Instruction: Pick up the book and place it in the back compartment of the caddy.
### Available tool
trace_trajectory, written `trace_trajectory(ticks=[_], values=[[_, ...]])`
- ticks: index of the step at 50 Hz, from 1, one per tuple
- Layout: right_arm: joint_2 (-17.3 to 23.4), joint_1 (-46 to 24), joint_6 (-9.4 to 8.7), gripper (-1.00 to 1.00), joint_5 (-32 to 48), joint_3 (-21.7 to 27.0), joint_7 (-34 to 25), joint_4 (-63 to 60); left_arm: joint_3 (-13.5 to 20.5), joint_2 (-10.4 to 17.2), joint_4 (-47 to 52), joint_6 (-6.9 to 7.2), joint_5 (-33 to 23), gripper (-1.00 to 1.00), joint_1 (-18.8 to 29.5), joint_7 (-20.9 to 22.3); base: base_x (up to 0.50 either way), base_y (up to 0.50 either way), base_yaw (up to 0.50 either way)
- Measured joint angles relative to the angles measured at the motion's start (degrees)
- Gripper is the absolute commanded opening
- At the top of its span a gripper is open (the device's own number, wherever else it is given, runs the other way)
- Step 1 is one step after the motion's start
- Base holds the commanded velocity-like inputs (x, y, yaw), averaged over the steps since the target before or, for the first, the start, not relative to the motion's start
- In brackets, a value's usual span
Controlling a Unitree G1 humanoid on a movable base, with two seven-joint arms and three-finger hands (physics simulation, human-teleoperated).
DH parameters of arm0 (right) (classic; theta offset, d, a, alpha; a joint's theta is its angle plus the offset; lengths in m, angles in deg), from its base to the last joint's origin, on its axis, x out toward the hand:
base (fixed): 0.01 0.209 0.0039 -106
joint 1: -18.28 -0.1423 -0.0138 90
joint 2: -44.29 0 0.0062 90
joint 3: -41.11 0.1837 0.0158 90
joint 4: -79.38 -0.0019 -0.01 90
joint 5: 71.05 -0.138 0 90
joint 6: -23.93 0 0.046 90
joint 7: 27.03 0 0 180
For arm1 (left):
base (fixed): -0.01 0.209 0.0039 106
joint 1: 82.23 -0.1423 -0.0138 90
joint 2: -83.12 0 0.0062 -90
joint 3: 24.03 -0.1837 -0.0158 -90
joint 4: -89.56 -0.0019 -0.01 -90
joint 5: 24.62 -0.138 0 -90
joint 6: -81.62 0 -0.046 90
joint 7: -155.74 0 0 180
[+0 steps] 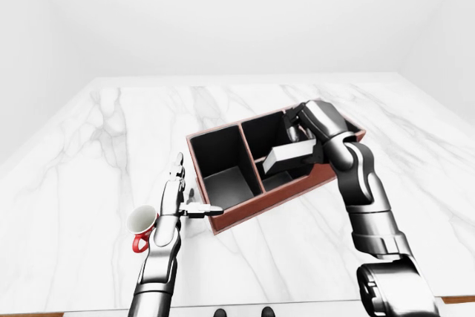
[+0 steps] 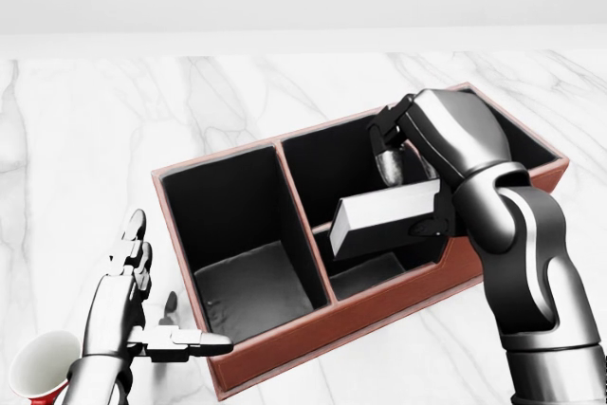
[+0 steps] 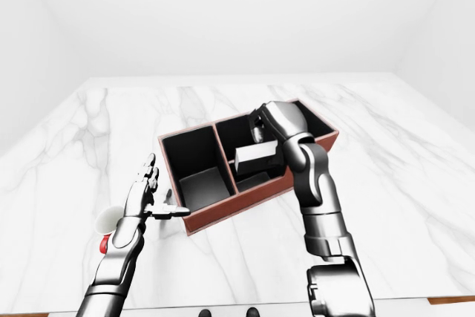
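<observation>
The book (image 2: 384, 217), a pale grey slab with a dark cover edge, hangs tilted over the middle section of the caddy (image 2: 248, 367), its left end lower, above the low divider that splits that section into two small compartments; whether it touches the divider cannot be told. The right hand (image 2: 417, 187) grips it, fingers (image 2: 389, 154) closed round its right end, with the forearm rising from 5 o'clock in the head view. The caddy is a reddish-brown box with a black lining, set askew on the white marble table (image 1: 89, 154); its large left compartment shows only a bare grey floor. At 8 o'clock from the caddy, the left hand (image 2: 142, 301) is spread wide, fingers straight and thumb pointing at the caddy's near corner, just beside it. A red mug (image 1: 141, 224) with a white inside sits at 9 o'clock of that hand's wrist.
</observation>
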Motion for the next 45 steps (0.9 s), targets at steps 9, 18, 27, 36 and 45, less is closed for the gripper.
trace_trajectory(ticks=[9, 18, 27, 36, 45], values=[[-0.3, -0.3, 0.00, -1.00, 0.9, -0.4, 1.1, 1.5, 0.0, 0.0, 0.0, 0.04, -0.1, 1.00, 0.0, 0.0, 0.00, 0.00, 0.00], [-0.6, -0.8, 0.00, -1.00, 2.0, -0.9, 2.6, 3.8, -0.1, 0.0, -0.2, -0.14, -0.1, 1.00, 0.0, 0.0, 0.00, 0.00, 0.00], [-1.0, -1.2, 0.00, -1.00, 3.2, -1.5, 4.0, 6.0, -0.1, -0.1, -0.5, -0.35, -0.2, 1.00, 0.1, -0.1, 0.00, 0.00, 0.00], [-1.5, -1.8, 0.00, -1.00, 4.0, -2.1, 5.1, 7.9, -0.2, -0.1, -0.8, -0.53, -0.3, 1.00, 0.1, -0.1, 0.00, 0.00, 0.00], [-1.7, -3.5, 0.00, -1.00, 4.9, -2.6, 6.2, 11.1, -0.2, -0.1, -0.9, -0.53, -0.3, 1.00, 0.2, -0.1, 0.00, 0.00, 0.00]])
